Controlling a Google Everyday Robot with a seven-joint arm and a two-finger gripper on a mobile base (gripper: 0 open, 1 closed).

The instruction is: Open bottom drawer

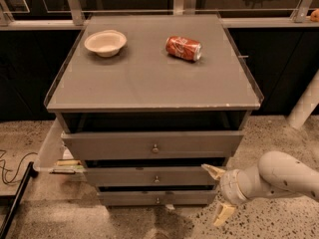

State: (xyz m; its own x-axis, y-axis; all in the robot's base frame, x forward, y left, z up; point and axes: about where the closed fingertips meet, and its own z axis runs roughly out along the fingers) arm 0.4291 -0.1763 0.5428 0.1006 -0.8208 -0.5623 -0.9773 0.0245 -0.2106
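The grey cabinet (149, 78) has three drawers. The bottom drawer (124, 198) is the lowest and narrowest grey front, with a small round knob (157, 200). It sits nearly flush under the middle drawer (124, 177). My gripper (218, 193) is open at the lower right, beside the right ends of the middle and bottom drawers. One cream fingertip (213, 171) points at the middle drawer's right end. The other fingertip (223, 214) hangs lower, near the floor. It holds nothing.
A cream bowl (105, 42) and a red soda can (183, 48) lie on the cabinet top. The top drawer (114, 144) stands slightly out. A clear tray (50, 151) with papers sticks out at the left. A cable (10, 171) lies on the speckled floor.
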